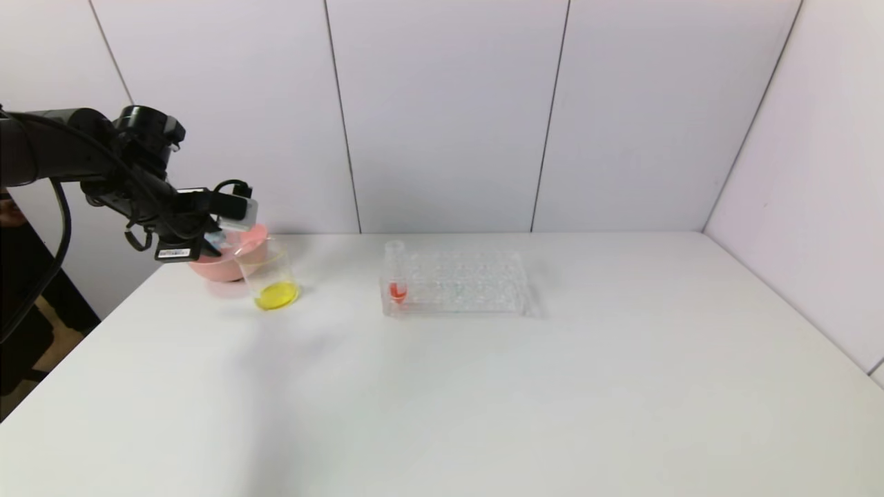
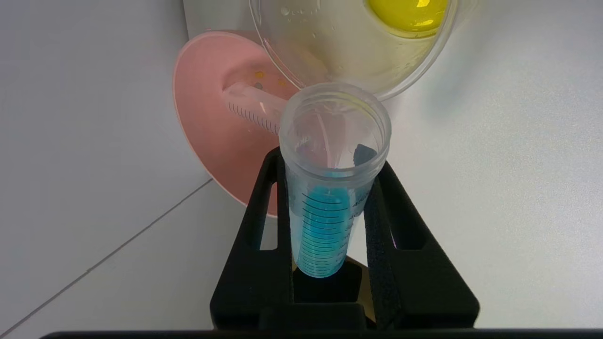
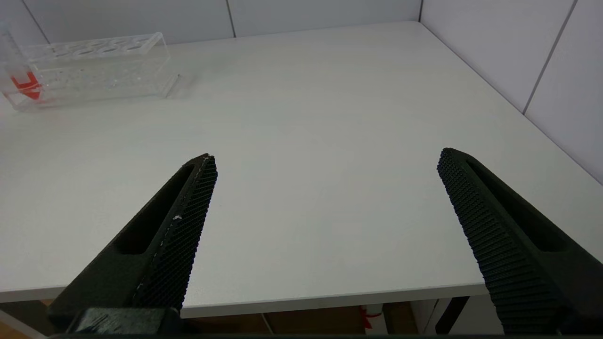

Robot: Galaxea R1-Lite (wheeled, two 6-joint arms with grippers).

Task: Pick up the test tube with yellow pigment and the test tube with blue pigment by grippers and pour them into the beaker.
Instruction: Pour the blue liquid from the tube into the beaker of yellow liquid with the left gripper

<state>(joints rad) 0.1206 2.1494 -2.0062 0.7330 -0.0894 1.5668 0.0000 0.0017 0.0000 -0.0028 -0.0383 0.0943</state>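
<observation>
Blue-pigment test tube (image 2: 330, 188) sits clamped between the two fingers of the left end effector (image 2: 330, 207), mouth aimed toward the beaker (image 2: 330, 56), blue liquid pooled at the rounded tip down near the palm. Looks like thin clear plastic with printed graduations: light, stiff, smooth-walled, so likely slippery if the grip slackens during the tilt. Hold is around the mid-to-lower barrel, which seems right; the threaded mouth stays free for pouring. Little liquid, so weight shift in the tilt should be negligible.

Beaker stands on the white surface (image 1: 483, 400) near its far left part, yellow liquid already in the bottom (image 1: 276, 297). Clear, light, open-topped; a knock from the tube rim could probably tip or slide it. Left end effector hovers just above and beside its rim in head view (image 1: 207, 235).

Pink bowl (image 2: 212, 141) is right behind the beaker, touching or almost, cannot tell which. A clear graduated tube (image 2: 249, 108) lies inside it, apparently empty, likely the yellow one.

Clear rack (image 1: 459, 283) stands well apart to the right, holding a red-liquid tube (image 1: 396, 276) at its left end; not in the way.

Right end effector (image 3: 325, 188) has fingers wide apart, holding nothing, parked over the near edge of the surface, well away from the work.
</observation>
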